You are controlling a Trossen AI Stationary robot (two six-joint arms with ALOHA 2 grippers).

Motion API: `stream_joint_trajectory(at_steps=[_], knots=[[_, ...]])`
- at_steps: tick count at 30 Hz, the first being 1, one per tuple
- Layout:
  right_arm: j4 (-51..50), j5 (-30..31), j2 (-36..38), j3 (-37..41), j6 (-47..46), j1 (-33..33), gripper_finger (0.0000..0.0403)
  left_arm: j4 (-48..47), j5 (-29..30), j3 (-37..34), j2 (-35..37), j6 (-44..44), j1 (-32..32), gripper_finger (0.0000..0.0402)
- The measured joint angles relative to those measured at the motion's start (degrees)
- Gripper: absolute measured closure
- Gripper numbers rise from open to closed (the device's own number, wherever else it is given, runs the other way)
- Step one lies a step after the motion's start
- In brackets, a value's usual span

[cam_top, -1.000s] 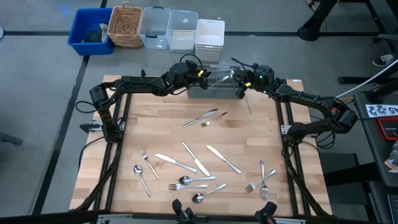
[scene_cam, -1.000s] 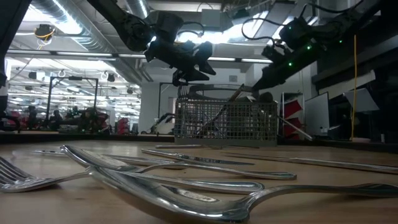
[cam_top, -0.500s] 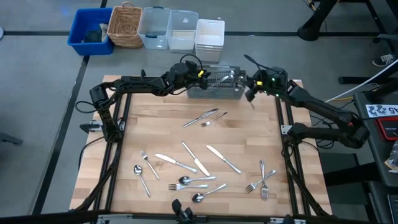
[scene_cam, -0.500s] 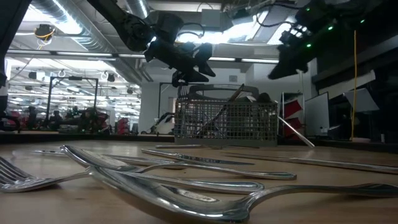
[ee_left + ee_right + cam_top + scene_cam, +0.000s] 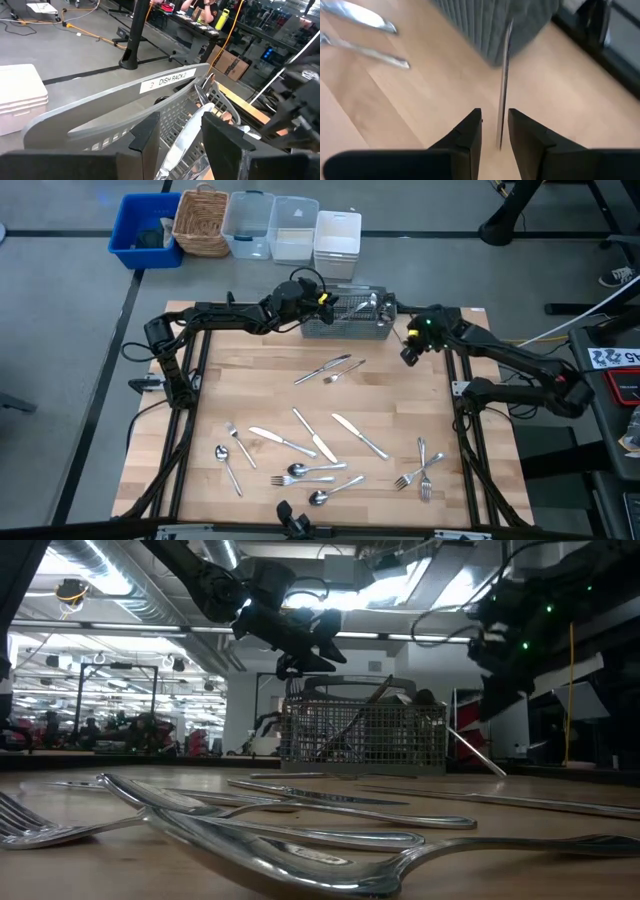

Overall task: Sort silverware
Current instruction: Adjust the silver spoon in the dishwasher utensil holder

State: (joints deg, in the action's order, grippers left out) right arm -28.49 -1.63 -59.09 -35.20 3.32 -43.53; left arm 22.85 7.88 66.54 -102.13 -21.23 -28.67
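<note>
Mostly the silverware (image 5: 318, 448) lies loose across the near half of the table (image 5: 420, 405), forks, spoons and knives mixed together, with a pair of pieces (image 5: 330, 369) nearer the grey wire-mesh basket (image 5: 347, 327) at the far edge; a few handles already stand in that basket, which looks like the place the sorted pieces go. Over its left end, the left gripper (image 5: 318, 298) holds a shiny utensil (image 5: 176, 145) between its fingers, pointed down into the mesh, apparently to drop it in. Just beside the basket's right end, the right gripper (image 5: 410, 352) comes down part open and empty toward a slim knife (image 5: 503, 85) leaning from the wood against the basket.
</note>
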Motion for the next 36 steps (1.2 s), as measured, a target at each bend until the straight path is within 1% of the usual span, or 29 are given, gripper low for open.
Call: stream_joint_trajectory(at_steps=[4, 7, 10, 12, 21, 28, 30, 32, 36], knots=[[0.9, 0.1, -1.4, 2.2, 0.8, 0.0, 0.0306, 0.0, 0.0, 0.0, 0.0, 0.0, 0.0, 0.027], [3.9, 0.2, -2.7, 4.1, 1.6, 0.0, 0.0306, 0.0, 0.0, 0.0, 0.0, 0.0, 0.0, 0.027], [6.4, 1.8, -4.1, 5.3, 1.7, 0.0, 0.0306, 0.0, 0.0, 0.0, 0.0, 0.0, 0.0, 0.027], [7.2, 3.0, -5.1, 5.7, 1.7, 0.0, 0.0306, 0.0, 0.0, 0.0, 0.0, 0.0, 0.0, 0.027], [10.7, 4.0, -9.9, 7.3, 3.2, 0.0, 0.0306, 0.0, 0.0, 0.0, 0.0, 0.0, 0.0, 0.027], [14.6, 3.6, -14.6, 7.6, 3.2, 0.0, 0.0307, 0.0, 0.0, 0.0, 0.0, 0.0, 0.0, 0.027], [15.4, 3.6, -15.8, 7.6, 3.2, 0.0, 0.0315, 0.0, -0.3, 0.0, 0.0, 0.0, 0.0, 0.027], [15.4, 3.6, -16.6, 7.6, 3.2, 0.0, 0.0332, 0.0, -0.9, 0.0, 0.0, 0.0, 0.0, 0.027], [15.4, 3.9, -17.1, 7.6, 2.8, 0.0, 0.0384, 0.0, -1.5, 0.0, 0.0, 0.0, 0.1, 0.027]])
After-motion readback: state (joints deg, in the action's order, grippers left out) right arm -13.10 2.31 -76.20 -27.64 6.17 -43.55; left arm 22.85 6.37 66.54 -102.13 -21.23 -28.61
